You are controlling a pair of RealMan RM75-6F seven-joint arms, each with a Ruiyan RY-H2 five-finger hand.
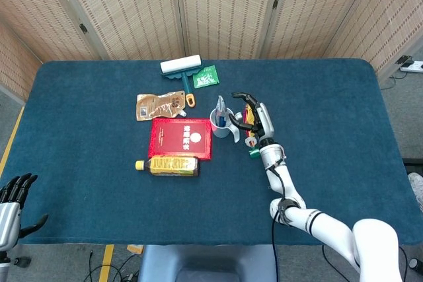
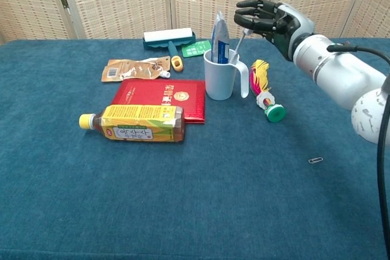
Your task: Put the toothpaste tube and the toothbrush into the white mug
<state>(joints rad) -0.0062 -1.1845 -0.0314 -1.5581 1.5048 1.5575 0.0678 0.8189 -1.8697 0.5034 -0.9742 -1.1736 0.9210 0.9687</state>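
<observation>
Woven screen panels (image 1: 218,11) close off the back of the scene, and below them I have the blue cloth table (image 2: 244,199) spread out in both views. On my chest camera the white mug (image 2: 220,76) stands upright near the middle of the table, handle turned toward the right. Inside it I can see the toothpaste tube (image 2: 219,39) standing on end, rising well above the rim, and the toothbrush (image 2: 237,44) leaning against the rim on the handle side, its head tilted up and to the right.

My right hand (image 2: 272,19) hangs just above and to the right of the mug with its fingers spread apart and nothing in them; the fingertips (image 2: 244,16) are close to the toothbrush head, though I can't tell if they touch it. My left hand (image 1: 13,197) sits at the lower left corner of the head view, over the table's front left corner, fingers apart and holding nothing.

Just right of the mug lies a colourful toy with a green cap (image 2: 264,92). Left of the mug is a red booklet (image 2: 163,99), with a yellow-labelled bottle (image 2: 135,123) on its side in front of it. Behind those I see a crumpled brown pouch (image 2: 135,69), a lint roller (image 2: 169,37) and a green packet (image 2: 196,49). A small paper clip (image 2: 315,160) lies alone at the right.
</observation>
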